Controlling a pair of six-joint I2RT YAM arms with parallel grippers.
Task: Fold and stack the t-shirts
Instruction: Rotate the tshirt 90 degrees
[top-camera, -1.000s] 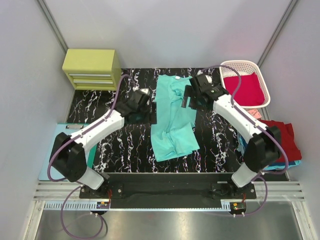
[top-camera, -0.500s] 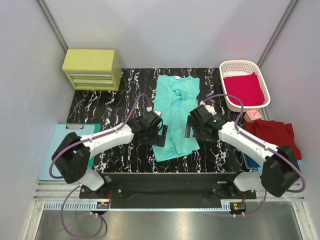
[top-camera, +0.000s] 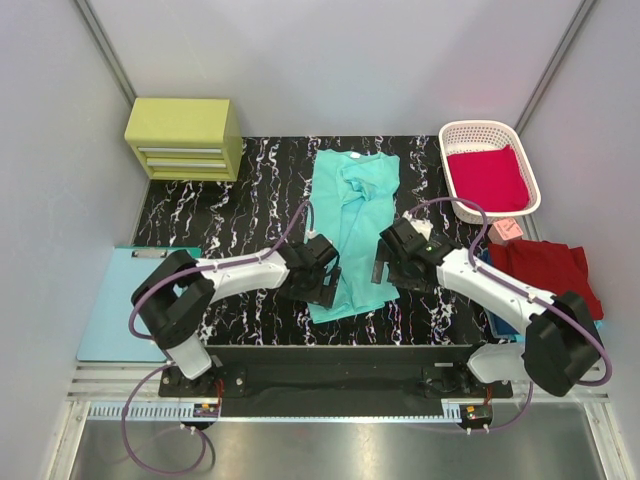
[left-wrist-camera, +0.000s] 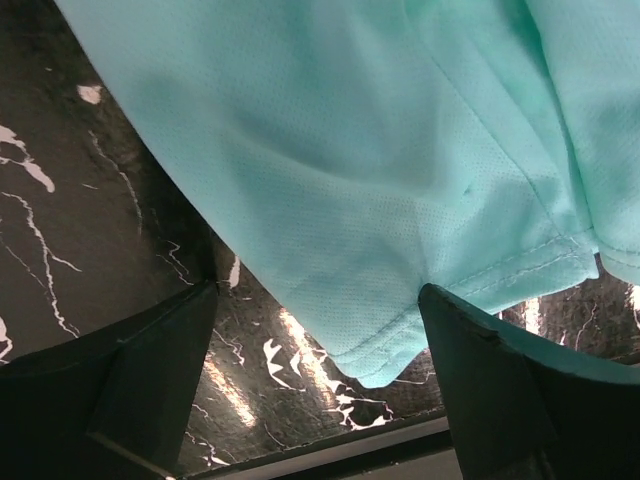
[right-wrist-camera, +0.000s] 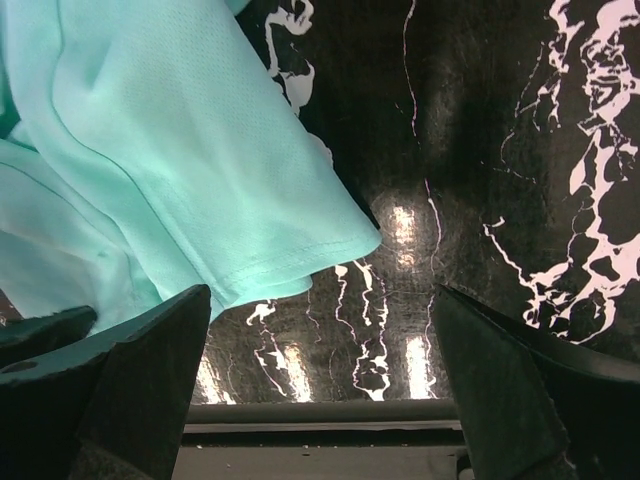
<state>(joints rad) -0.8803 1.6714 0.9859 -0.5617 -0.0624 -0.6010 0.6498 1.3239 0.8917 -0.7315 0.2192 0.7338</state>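
Top external: left gripper (top-camera: 328, 286) and right gripper (top-camera: 386, 268) gape empty, flanking the mint shirt (top-camera: 350, 215) hem; I'm set to pinch corners.

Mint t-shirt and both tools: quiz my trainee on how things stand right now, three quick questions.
1. True or false: the left tool is shut on the mint t-shirt.
2. What lies in the white basket? A) a crimson shirt B) a cup C) nothing
3. Fill in: the right tool stands ___ over a hem corner of the mint t-shirt.
Key: 1 false, it is open and grips nothing. 2 A. 3 open.
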